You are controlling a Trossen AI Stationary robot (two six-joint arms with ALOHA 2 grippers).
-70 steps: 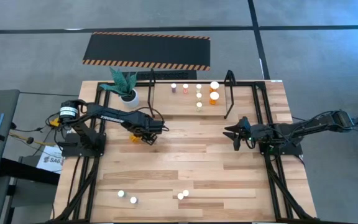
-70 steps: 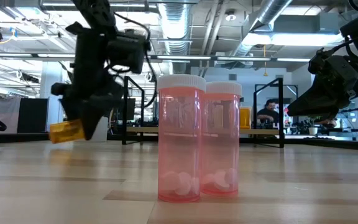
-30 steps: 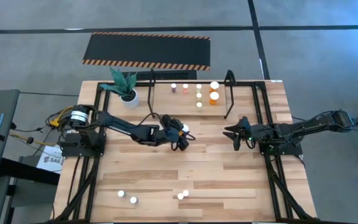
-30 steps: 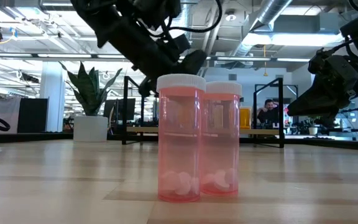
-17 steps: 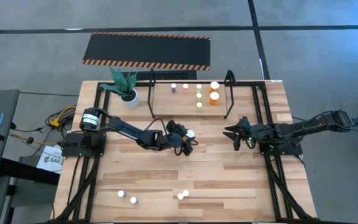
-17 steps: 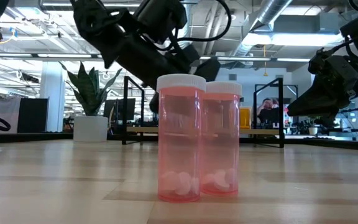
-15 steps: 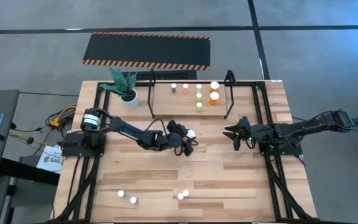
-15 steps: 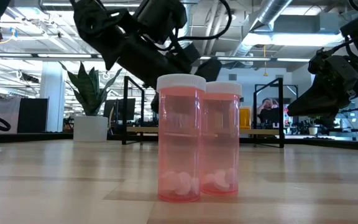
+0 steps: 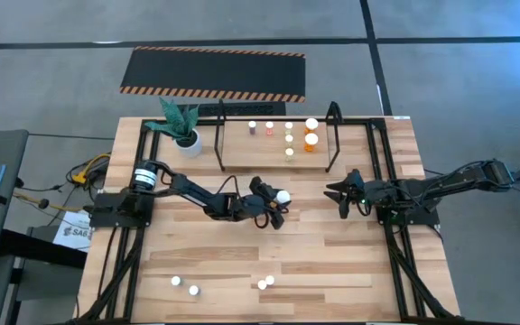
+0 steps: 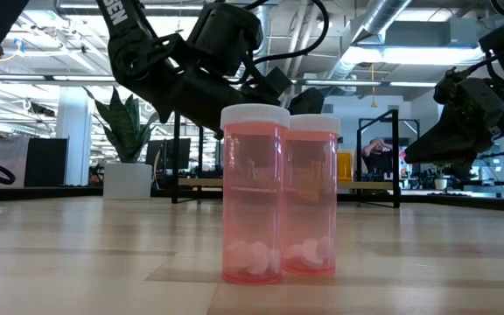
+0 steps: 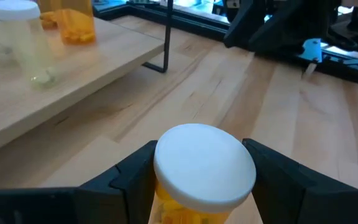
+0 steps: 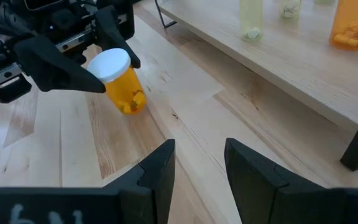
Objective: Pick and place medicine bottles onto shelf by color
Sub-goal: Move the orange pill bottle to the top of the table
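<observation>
The left pincer (image 9: pixel 276 204) is pinching an orange bottle (image 12: pixel 122 82) by its sides, carrying it tilted above the middle of the tabletop (image 9: pixel 242 253), just in front of the shelf (image 9: pixel 332 135). The right pincer (image 9: pixel 337 192) is hovering nearby to the right, fingers slightly parted, pinching nothing.

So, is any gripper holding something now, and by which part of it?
The left gripper holds an orange medicine bottle by its body, below the white cap. The right gripper holds nothing.
</observation>
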